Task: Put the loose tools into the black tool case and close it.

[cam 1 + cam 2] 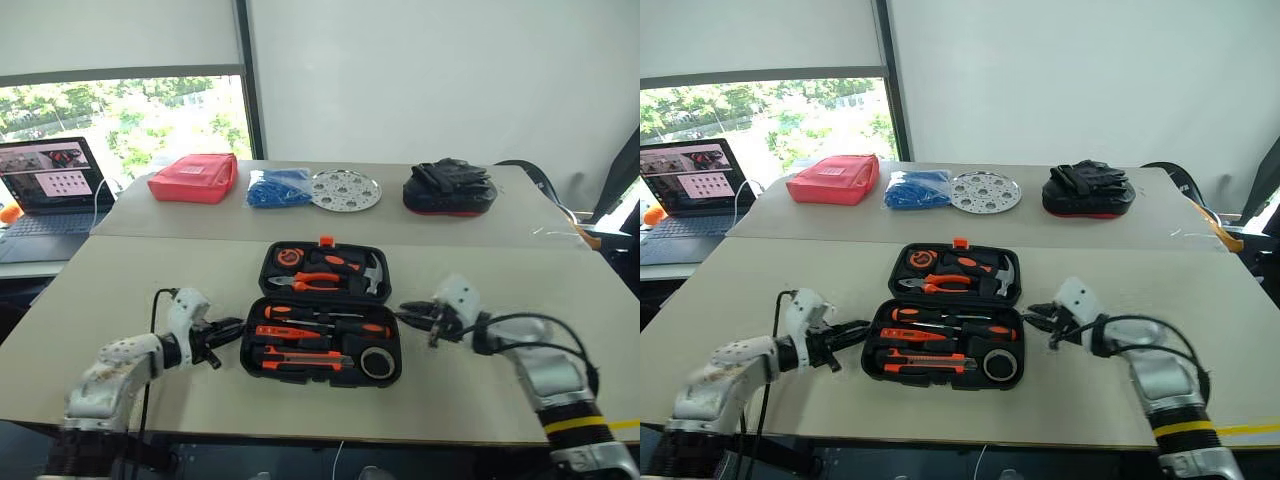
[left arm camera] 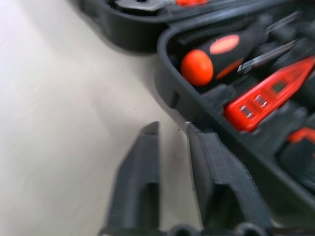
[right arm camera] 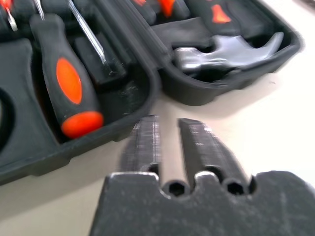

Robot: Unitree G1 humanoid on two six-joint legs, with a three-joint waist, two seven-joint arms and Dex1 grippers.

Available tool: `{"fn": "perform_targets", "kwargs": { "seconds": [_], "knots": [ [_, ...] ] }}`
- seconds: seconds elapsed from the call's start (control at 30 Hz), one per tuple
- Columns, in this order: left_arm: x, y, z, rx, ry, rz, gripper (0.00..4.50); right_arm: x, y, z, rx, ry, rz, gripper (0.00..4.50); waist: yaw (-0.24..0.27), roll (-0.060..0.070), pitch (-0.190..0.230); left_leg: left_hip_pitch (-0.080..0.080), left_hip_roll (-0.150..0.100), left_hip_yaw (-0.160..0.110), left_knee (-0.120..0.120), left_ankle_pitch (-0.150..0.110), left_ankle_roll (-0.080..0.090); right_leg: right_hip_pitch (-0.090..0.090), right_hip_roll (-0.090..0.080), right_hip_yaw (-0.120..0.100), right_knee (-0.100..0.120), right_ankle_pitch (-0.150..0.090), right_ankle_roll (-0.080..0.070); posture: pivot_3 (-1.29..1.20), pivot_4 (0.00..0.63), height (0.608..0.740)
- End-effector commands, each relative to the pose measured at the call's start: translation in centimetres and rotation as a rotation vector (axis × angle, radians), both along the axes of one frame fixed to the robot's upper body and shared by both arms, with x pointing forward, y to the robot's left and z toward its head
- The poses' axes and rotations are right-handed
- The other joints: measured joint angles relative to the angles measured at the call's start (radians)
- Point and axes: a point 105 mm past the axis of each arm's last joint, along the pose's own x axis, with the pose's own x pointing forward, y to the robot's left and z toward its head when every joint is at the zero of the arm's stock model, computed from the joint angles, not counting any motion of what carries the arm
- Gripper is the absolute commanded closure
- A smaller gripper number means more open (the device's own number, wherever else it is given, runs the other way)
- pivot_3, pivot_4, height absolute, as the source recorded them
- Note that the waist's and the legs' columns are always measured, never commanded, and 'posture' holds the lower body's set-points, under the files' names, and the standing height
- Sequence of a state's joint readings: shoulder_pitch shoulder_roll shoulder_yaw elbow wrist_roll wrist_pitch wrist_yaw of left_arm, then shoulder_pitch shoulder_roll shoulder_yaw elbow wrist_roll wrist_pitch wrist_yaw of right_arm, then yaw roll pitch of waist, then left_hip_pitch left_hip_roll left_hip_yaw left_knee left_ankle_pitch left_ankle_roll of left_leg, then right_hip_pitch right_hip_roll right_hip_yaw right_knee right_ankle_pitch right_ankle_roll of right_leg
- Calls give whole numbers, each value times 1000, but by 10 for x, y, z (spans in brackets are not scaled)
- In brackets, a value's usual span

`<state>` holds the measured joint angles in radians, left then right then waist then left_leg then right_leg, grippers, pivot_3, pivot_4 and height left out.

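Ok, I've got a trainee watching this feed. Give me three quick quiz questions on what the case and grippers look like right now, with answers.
1. True or false: the black tool case lies open on the table.
2. Where is the tape roll? A) beside the red pouch B) in the case's near half C) in the left gripper
3. What does the right gripper hold?

Key: 1 true. 2 B. 3 nothing; it is open beside the case, as is the left gripper on the other side.
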<state>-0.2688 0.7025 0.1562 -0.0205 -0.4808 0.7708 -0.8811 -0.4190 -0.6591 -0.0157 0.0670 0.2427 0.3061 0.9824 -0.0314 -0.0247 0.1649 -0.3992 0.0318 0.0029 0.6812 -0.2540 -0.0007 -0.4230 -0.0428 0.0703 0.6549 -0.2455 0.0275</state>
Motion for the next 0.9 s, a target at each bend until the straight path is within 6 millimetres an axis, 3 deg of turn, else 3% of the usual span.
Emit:
{"fn": "perform_targets", "kwargs": {
  "seconds": [0.03, 0.1, 0.17, 0.4, 0.53, 0.9],
  "knots": [
    [6, 5, 22, 32, 81, 5, 1871, -6, 7, 34, 106, 107, 53, 1953, -6, 0, 0, 1, 0, 0, 0, 0, 0, 1, 0, 0, 0, 0, 0, 0, 150, 740],
    [18, 0, 38, -19, 125, 9, 1231, 3, 7, 40, 112, 233, -31, 1340, -5, 0, 0, 1, 0, 0, 0, 0, 0, 1, 1, 0, 0, 0, 0, 0, 150, 740],
    [30, -9, 50, -54, 156, 18, 1169, 12, 5, 38, 87, 366, -129, 710, -6, -1, 0, 0, -1, 0, 0, 2, 0, 0, 0, 0, 1, 0, 0, 0, 150, 740],
    [68, -37, 56, -8, 225, 72, 1169, 45, 13, 42, 132, 623, -384, 710, -8, -1, 0, -2, -2, -1, -1, 3, 0, -2, 0, -1, 1, 0, 0, 0, 150, 740],
    [88, -39, 53, 18, 225, 149, 1169, 59, 13, 39, 122, 677, -485, 710, -10, -1, 0, -6, -2, -1, -1, 3, 0, -5, 0, -1, 4, 0, -1, 0, 150, 740],
    [99, -33, 48, 24, 228, 212, 1169, 66, 27, 26, 89, 721, -509, 710, -12, -1, 0, -15, -2, 0, -1, 5, -3, -16, -1, -1, 9, 1, -1, 0, 150, 740]
  ]
}}
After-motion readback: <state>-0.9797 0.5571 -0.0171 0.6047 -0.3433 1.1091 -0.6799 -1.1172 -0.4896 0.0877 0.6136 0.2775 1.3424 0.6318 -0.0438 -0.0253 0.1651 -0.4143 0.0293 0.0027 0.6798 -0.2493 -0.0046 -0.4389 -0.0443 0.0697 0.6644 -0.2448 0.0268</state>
